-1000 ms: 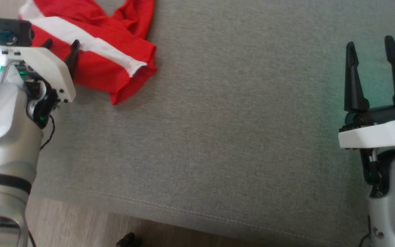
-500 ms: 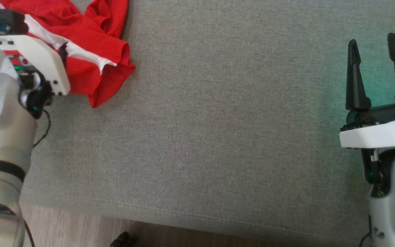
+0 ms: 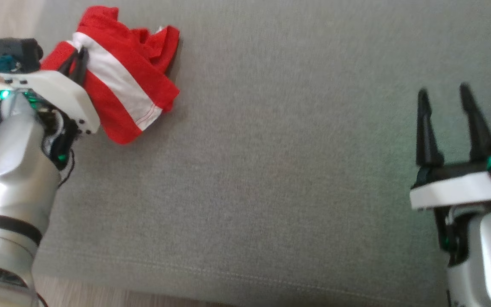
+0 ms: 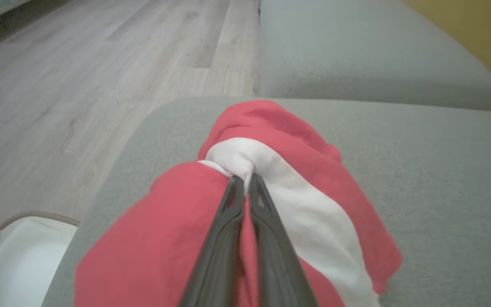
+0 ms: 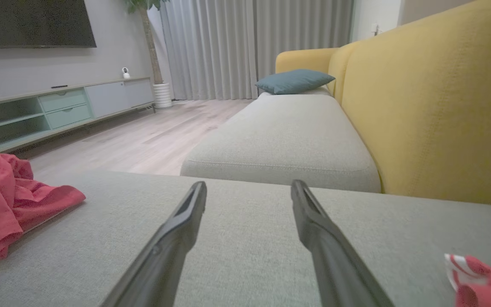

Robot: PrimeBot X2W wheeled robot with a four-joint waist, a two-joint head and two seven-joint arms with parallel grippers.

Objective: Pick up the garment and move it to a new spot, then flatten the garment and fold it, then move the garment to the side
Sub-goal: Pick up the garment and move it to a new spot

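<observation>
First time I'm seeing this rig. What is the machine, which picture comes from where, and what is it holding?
It is a two-armed robot. One picture looks down from its head; the other two look forward from each arm's wrist, along that arm's own fingers. A red garment with a white stripe lies bunched on a grey sofa cushion. The left gripper is shut, pinching the garment at the white stripe. The right gripper is open, holding nothing, over bare cushion.

Right gripper above the grey sofa seat
Its two dark fingers stand wide apart with nothing between them. The red garment lies bunched at the left edge, a red-and-white cloth at the lower right, and a teal pillow beside the yellow backrest.
</observation>
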